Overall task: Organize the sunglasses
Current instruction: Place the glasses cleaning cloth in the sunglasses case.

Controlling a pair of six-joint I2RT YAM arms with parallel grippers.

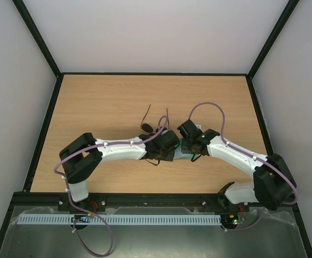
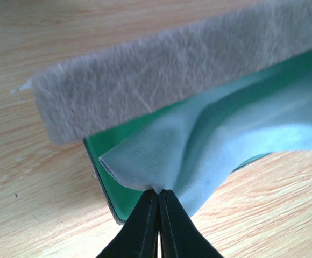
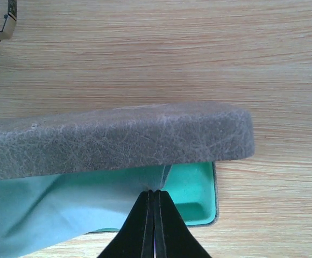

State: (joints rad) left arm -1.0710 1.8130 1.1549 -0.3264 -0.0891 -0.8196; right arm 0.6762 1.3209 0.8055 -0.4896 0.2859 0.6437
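Note:
The sunglasses (image 1: 147,127) lie on the table just beyond the grippers, their temple arms pointing away; a corner of the frame shows at the top left of the right wrist view (image 3: 0,28). The grey case (image 2: 167,75) stands open, its lid (image 3: 118,140) raised over the green inside (image 3: 196,188). A light blue cloth (image 2: 226,134) hangs out of the case. My left gripper (image 2: 158,191) is shut on one fold of the cloth. My right gripper (image 3: 155,192) is shut on the cloth (image 3: 48,209) from the other side. In the top view both grippers (image 1: 169,145) (image 1: 187,141) meet over the case.
The wooden table (image 1: 107,102) has a black raised border (image 1: 45,134) on the left, back and right. Both arms reach in from the near edge and cross the middle of the table.

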